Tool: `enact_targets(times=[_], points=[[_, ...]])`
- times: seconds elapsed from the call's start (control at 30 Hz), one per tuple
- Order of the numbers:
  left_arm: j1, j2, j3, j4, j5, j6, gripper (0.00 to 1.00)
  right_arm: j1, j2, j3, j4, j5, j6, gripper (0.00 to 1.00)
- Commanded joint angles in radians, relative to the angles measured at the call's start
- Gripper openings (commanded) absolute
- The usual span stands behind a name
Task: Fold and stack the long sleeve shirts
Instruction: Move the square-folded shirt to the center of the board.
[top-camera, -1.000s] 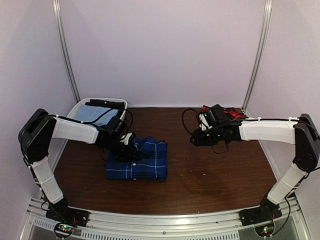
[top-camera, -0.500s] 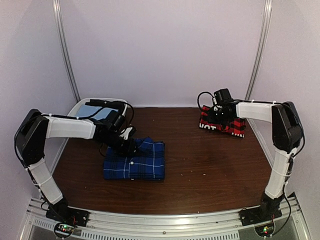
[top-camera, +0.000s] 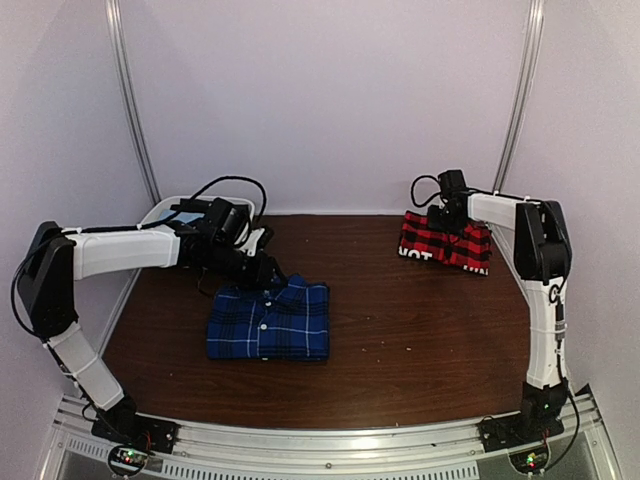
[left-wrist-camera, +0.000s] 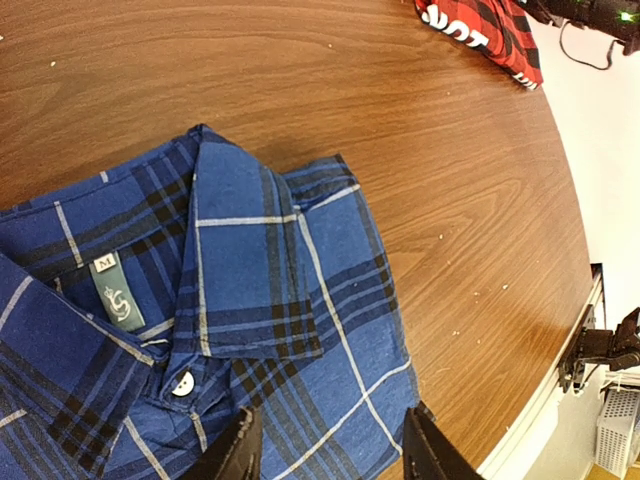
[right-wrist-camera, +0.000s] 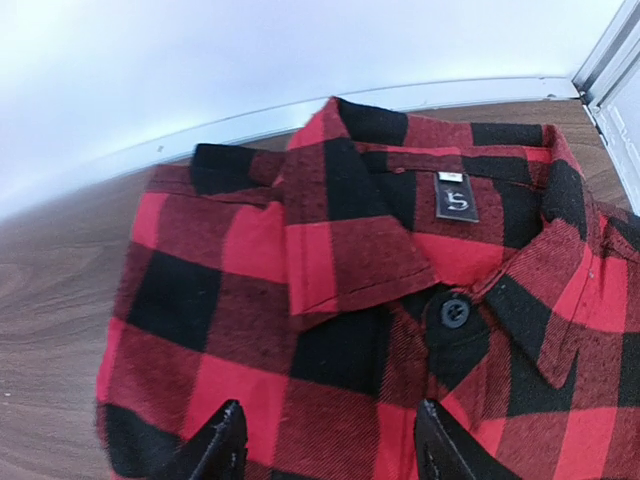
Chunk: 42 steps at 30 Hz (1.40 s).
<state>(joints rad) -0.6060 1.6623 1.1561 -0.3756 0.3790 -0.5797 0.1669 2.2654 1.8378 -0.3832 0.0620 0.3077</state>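
Note:
The dark blue plaid shirt (top-camera: 270, 320) lies folded on the brown table left of centre; the left wrist view shows its collar, label and a white button (left-wrist-camera: 250, 310). My left gripper (top-camera: 268, 270) hovers at the shirt's collar edge, jaws open and empty (left-wrist-camera: 330, 455). The red-and-black check shirt (top-camera: 447, 243) lies folded at the back right, collar and black button seen in the right wrist view (right-wrist-camera: 350, 300). My right gripper (top-camera: 447, 215) is over its far edge, jaws open and empty (right-wrist-camera: 330, 455).
A white bin (top-camera: 160, 212) at the back left holds a plain light blue cloth (top-camera: 185, 226) and a black garment. White walls close the back and sides. The table's near edge meets a metal rail (top-camera: 330, 440).
My right arm swung back from the table's middle to the far right corner, uncovering the red shirt and settling over it. My left gripper lifted off the blue shirt and drew back to its collar edge.

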Motion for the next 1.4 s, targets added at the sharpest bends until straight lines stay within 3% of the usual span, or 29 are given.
enact_targets(times=[0.0, 0.23, 0.4, 1.03, 1.37], points=[[-0.003, -0.031, 0.021, 0.001, -0.008, -0.005, 0.49, -0.028, 0.061, 0.058, -0.048, 0.008, -0.025, 0.62], [-0.001, -0.024, 0.021, 0.002, -0.007, -0.005, 0.49, -0.033, 0.098, 0.045, -0.063, -0.036, -0.056, 0.75], [0.001, -0.014, 0.022, 0.005, -0.004, -0.006, 0.49, -0.030, 0.087, -0.020, -0.077, -0.093, -0.070, 0.76], [0.014, -0.002, -0.020, 0.035, 0.001, -0.019, 0.49, 0.188, -0.363, -0.721, 0.119, -0.240, 0.024, 0.77], [0.030, -0.027, -0.076, 0.045, 0.000, -0.023, 0.49, 0.398, -0.493, -0.892, 0.183, -0.252, 0.177, 0.77]])
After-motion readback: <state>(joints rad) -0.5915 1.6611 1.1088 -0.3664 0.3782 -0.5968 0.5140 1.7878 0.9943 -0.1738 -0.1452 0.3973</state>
